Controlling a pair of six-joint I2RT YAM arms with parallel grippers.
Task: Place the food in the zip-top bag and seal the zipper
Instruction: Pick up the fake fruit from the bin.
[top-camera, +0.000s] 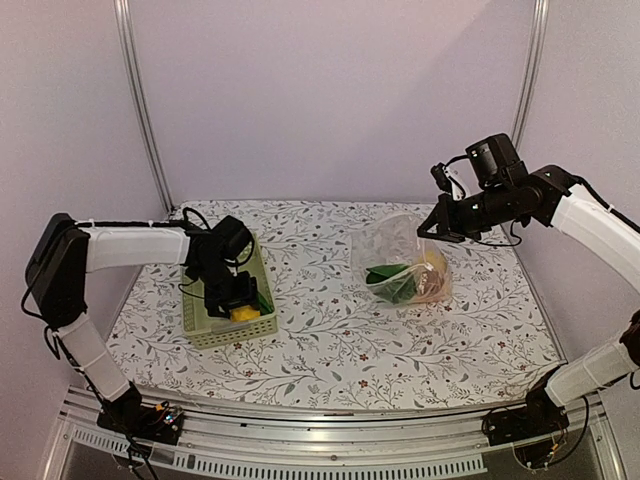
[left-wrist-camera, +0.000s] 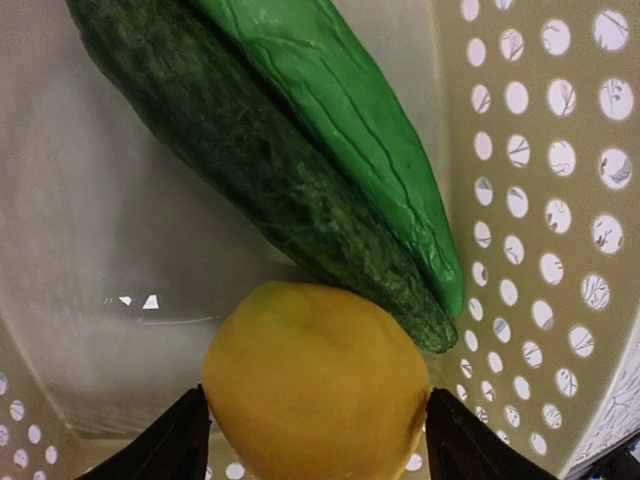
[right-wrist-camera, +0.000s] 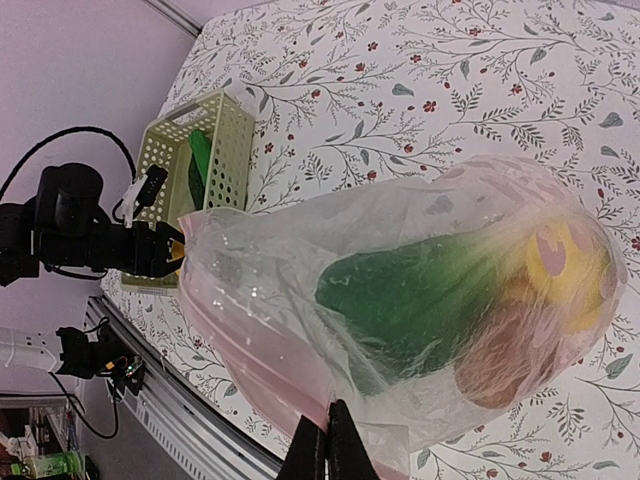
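**STATUS: BAG PART-FILLED, BASKET NOT CLEARED, ZIPPER UNSEALED**

1. Done so far. The zip-top bag (top-camera: 405, 262) sits on the table (top-camera: 320, 340), right of centre. It has several food pcs inside: a green piece (right-wrist-camera: 420, 290), a yellow piece (right-wrist-camera: 565, 262) and a reddish-brown piece (right-wrist-camera: 500, 355).

2. R pincer (right-wrist-camera: 325, 450). Closed on the bag's edge film, holding that side raised off the table. The zipper (right-wrist-camera: 235, 350), a pale pink strip along the mouth, appears unjoined. The mouth looks turned toward the basket side.

3. L pincer (left-wrist-camera: 315, 450). Down inside the basket (top-camera: 235, 335) at the table's left, well apart from the bag. Fingers (left-wrist-camera: 170, 445) are spread wide, one each side of the lemon (left-wrist-camera: 315, 380). Whether they press its flanks can't be told. The lemon lies low in the basket, not lifted.

4. Left to do. The basket holds the lemon, a dark cucumber (left-wrist-camera: 260, 170) and a brighter green piece (left-wrist-camera: 350, 130) lying along the cucumber and touching it. Judgement: min. 3 pcs to transfer, then close the zipper along its full length. Approx. mid-task; sealing not begun.
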